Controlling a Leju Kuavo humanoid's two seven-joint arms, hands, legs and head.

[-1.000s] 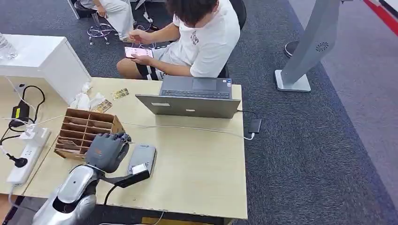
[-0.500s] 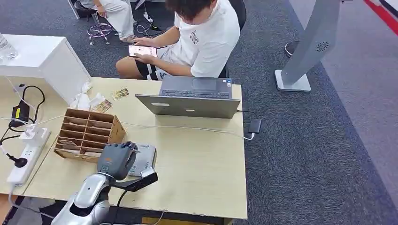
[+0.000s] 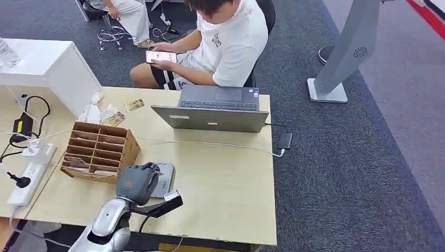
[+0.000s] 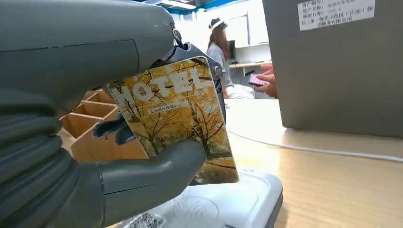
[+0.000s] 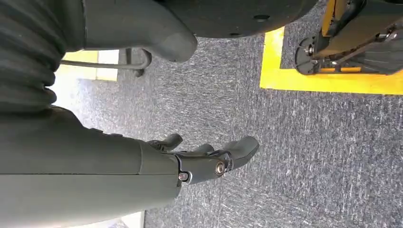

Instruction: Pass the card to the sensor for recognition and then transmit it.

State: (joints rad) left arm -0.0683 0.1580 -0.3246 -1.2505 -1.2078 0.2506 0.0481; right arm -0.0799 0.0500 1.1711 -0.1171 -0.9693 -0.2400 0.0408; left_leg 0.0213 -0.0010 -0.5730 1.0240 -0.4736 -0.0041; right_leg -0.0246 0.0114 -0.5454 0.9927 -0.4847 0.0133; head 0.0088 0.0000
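My left hand (image 3: 137, 182) hovers over the near end of the grey card sensor (image 3: 163, 177) on the wooden table (image 3: 225, 173). It pinches a yellow hotel card (image 4: 178, 114) with autumn trees between its thumb (image 4: 157, 178) and fingers, held upright just above the sensor's white top (image 4: 223, 204). My right hand (image 5: 209, 159) hangs beside my body over grey carpet, fingers loosely apart and holding nothing.
A cardboard slotted card box (image 3: 97, 151) stands left of the sensor. An open laptop (image 3: 212, 110) sits behind it, its cable (image 3: 210, 143) crossing the table. A seated person (image 3: 220, 42) looks at a phone. A power strip (image 3: 29, 176) lies far left.
My left hand has moved right and toward me, from the card box to above the sensor, carrying the card. The person's phone hand shifted slightly.
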